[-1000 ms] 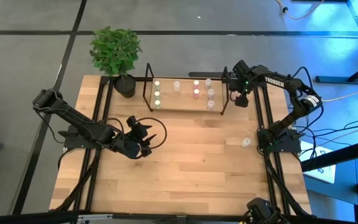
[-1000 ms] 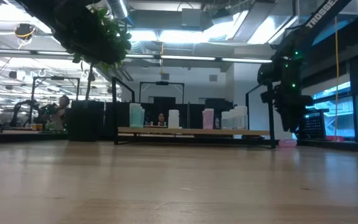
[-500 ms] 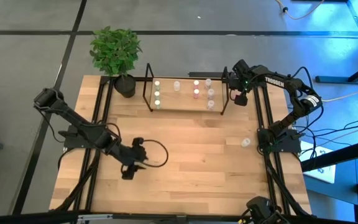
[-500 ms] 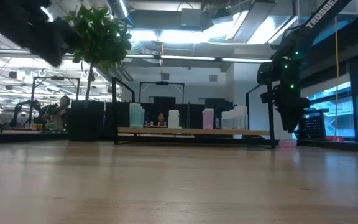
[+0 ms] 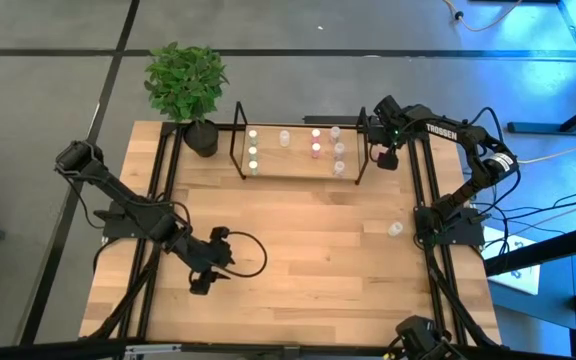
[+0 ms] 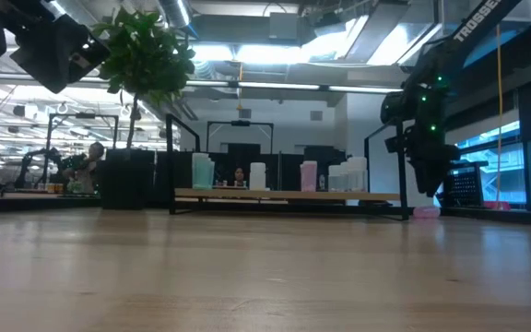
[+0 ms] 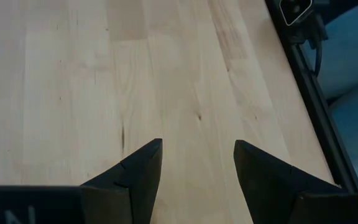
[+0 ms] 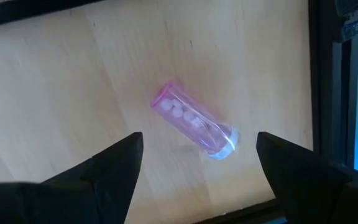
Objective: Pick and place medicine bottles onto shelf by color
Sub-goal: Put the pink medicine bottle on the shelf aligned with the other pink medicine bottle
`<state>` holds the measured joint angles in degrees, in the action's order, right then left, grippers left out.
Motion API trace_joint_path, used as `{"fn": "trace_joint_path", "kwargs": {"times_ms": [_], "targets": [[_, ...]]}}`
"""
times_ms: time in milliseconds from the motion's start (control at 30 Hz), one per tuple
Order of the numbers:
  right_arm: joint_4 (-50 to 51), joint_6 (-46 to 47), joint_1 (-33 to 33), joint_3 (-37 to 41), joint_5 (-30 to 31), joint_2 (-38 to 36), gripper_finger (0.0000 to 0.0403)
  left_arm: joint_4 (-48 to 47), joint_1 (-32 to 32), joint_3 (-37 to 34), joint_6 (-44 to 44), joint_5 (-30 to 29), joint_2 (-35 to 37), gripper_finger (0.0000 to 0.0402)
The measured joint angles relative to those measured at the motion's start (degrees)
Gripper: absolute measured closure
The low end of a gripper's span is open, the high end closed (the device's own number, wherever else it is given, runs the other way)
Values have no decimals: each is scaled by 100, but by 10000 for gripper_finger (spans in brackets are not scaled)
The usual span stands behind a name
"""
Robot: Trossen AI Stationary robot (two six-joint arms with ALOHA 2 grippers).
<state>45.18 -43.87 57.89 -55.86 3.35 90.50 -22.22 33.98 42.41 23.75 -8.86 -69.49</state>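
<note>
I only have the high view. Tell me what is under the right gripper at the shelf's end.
Observer: A pink medicine bottle lies on its side on the tabletop, below the right gripper, whose fingers are open. It is not gripped.
Operator: Check the left gripper for a bottle.
Observer: The left gripper is open and holds nothing. Only bare wood shows between its fingers.
Operator: Confirm the shelved bottles are standing.
Observer: In the low view, the shelved bottles all stand upright on the shelf.
</note>
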Motion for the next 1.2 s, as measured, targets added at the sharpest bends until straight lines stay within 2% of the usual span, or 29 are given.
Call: {"fn": "trace_joint_path", "kwargs": {"times_ms": [267,567,733,933,1033,1200], "targets": [[90,169,2,0,-20,0,87,0,0,-2,2,0,0,208],[199,186,-20,0,-498,0,87,0,-4,-2,4,0,0,208],[439,463,-40,9,-495,0,87,-15,-11,-2,-652,-246,0,208],[-368,469,-40,531,-480,0,87,-9,-11,-2,-786,-757,0,208],[-921,461,-42,844,-185,-33,87,-7,-9,0,-828,-1004,0,208],[-933,438,-38,991,-82,-6,87,-4,-9,-1,-831,-1180,0,208]]}}
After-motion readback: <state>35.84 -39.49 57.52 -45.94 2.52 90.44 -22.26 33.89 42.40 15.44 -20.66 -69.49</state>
